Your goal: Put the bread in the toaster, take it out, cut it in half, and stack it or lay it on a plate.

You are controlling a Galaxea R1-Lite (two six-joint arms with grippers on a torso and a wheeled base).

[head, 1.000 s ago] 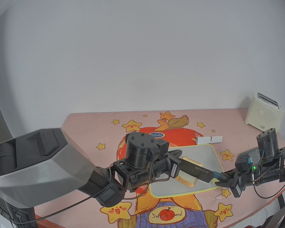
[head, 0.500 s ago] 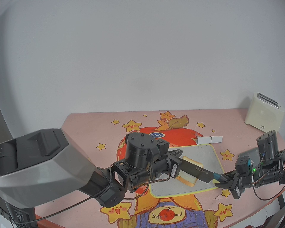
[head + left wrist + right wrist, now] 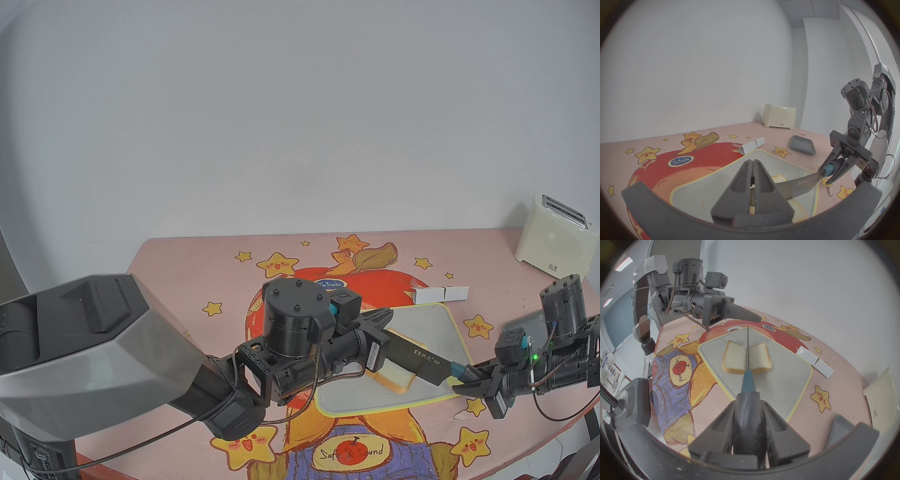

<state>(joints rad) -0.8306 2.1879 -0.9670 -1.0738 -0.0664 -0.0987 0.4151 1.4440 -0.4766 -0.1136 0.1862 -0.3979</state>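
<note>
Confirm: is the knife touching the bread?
Touching. Right wrist view: the knife edge sits in a dent across the middle of the bread.

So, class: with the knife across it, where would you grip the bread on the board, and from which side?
Probably the half nearer the robot, pinched across its crust edges from above. The bread lies flat on the cutting board, and the knife in the right gripper bars its middle.

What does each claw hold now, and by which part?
The right claw holds the knife by its teal handle, with the blade across the bread. The left claw is shut on nothing.
</note>
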